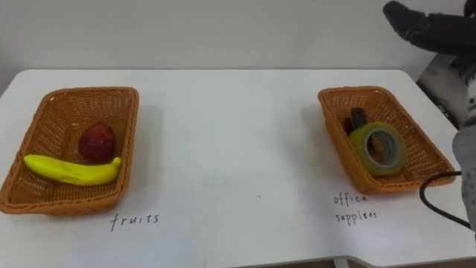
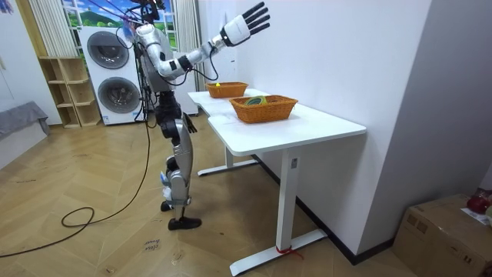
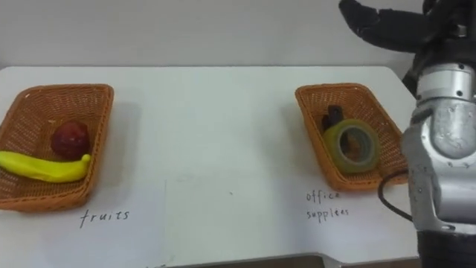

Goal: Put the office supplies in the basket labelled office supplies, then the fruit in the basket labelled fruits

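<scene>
Banana (image 1: 71, 170) and red apple (image 1: 97, 141) lie in the left basket (image 1: 93, 91). The tape roll (image 1: 381, 148) and a small dark thing (image 1: 355, 119) sit in the right basket (image 1: 357, 90). I see nothing left on the table (image 1: 238, 134). My right hand (image 2: 244, 25) is up high, fingers spread, holding nothing, so I think the sorting is done

White desk (image 2: 311, 129) stands against a white wall (image 2: 346, 54). Wood-plank floor (image 2: 100, 250). Stacked washing machines (image 2: 110, 73), open shelf (image 2: 68, 96), cardboard box (image 2: 442, 231).

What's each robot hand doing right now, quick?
Right robot hand: open, fingers spread, raised, holding nothing.
Left robot hand: open, holding nothing.
</scene>
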Motion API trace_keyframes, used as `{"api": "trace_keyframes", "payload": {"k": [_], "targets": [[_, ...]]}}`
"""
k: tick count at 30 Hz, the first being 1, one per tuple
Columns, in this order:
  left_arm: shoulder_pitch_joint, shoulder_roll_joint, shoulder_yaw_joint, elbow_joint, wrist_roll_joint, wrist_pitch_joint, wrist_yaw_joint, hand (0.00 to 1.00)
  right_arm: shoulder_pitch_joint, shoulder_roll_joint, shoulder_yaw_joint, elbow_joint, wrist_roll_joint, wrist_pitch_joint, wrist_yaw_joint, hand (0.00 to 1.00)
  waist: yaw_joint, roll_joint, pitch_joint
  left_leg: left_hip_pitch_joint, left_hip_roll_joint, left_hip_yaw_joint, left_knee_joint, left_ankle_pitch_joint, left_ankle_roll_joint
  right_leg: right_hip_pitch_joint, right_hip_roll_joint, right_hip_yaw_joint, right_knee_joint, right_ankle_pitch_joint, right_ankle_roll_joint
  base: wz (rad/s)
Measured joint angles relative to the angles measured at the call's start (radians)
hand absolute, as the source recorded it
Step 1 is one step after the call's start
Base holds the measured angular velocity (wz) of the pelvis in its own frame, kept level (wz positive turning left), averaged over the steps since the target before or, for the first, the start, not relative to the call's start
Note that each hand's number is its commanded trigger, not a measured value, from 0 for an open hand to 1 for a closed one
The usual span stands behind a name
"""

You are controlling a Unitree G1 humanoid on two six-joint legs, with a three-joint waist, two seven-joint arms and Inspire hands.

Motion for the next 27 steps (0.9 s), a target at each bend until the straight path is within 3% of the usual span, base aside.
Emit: {"api": "trace_keyframes", "payload": {"k": [5,7,8,9,15,18,20,23,27], "targets": [[0.017,-0.005,0.009,0.0,-0.007,-0.004,0.05,0.0,0.169,0.004,-0.1,0.004,0.197,-0.014,-0.071,0.0,-0.013,0.007,0.0063,0.009,0.009,0.03,0.0,-0.008,-0.008,-0.001,0.015,0.026,-0.002,0.004,-0.005,-0.18],[0.018,-0.006,0.012,0.0,-0.007,-0.006,0.065,0.0,0.211,0.026,-0.135,0.028,0.242,-0.014,-0.106,0.0,-0.025,0.011,0.0078,0.009,0.012,0.041,-0.004,-0.009,-0.009,-0.004,0.019,0.04,-0.001,0.004,-0.006,-0.14],[0.017,-0.007,0.016,0.0,-0.002,-0.006,0.069,0.0,0.228,0.039,-0.152,0.043,0.255,-0.014,-0.137,0.0,-0.025,0.016,0.0064,0.006,0.015,0.053,-0.005,-0.012,-0.012,-0.015,0.024,0.048,0.001,0.007,-0.009,-0.29],[0.017,-0.007,0.016,0.0,-0.002,-0.006,0.072,0.0,0.246,0.043,-0.166,0.055,0.263,-0.014,-0.161,0.0,-0.036,0.022,0.0099,0.0,0.016,0.055,-0.004,-0.012,-0.012,-0.02,0.026,0.051,0.0,0.008,-0.011,-0.24],[0.021,-0.004,0.015,-0.005,-0.002,-0.005,0.073,0.0,0.321,0.044,-0.217,0.124,0.264,-0.014,-0.319,0.0,-0.066,0.047,0.0084,-0.005,0.019,0.076,-0.004,-0.013,-0.015,-0.039,0.035,0.075,0.004,0.008,-0.013,-0.13],[0.02,0.001,0.014,-0.019,-0.008,-0.003,0.073,0.0,0.336,0.066,-0.235,0.155,0.264,-0.024,-0.4,0.0,-0.088,0.035,0.0093,-0.009,0.016,0.078,-0.003,-0.013,-0.017,-0.045,0.037,0.084,0.005,0.006,-0.015,-0.03],[0.026,-0.001,0.007,-0.053,-0.011,-0.002,0.073,0.0,0.35,0.089,-0.248,0.231,0.273,-0.046,-0.464,0.0,-0.089,0.012,0.0106,-0.01,0.016,0.077,-0.003,-0.014,-0.019,-0.044,0.041,0.09,0.0,0.006,-0.015,0.0],[0.044,-0.004,0.007,-0.074,-0.011,-0.002,0.073,0.0,0.383,0.137,-0.276,0.277,0.323,-0.049,-0.518,0.0,-0.105,0.006,0.0095,-0.015,0.017,0.075,-0.002,-0.014,-0.019,-0.047,0.041,0.089,-0.001,0.006,-0.016,0.03],[0.047,-0.004,0.008,-0.072,-0.012,0.004,0.076,0.0,0.41,0.151,-0.288,0.38,0.354,-0.051,-0.565,0.0,-0.119,0.009,0.0081,-0.017,0.017,0.075,-0.004,-0.014,-0.019,-0.049,0.04,0.09,-0.001,0.005,-0.015,0.0]]}}
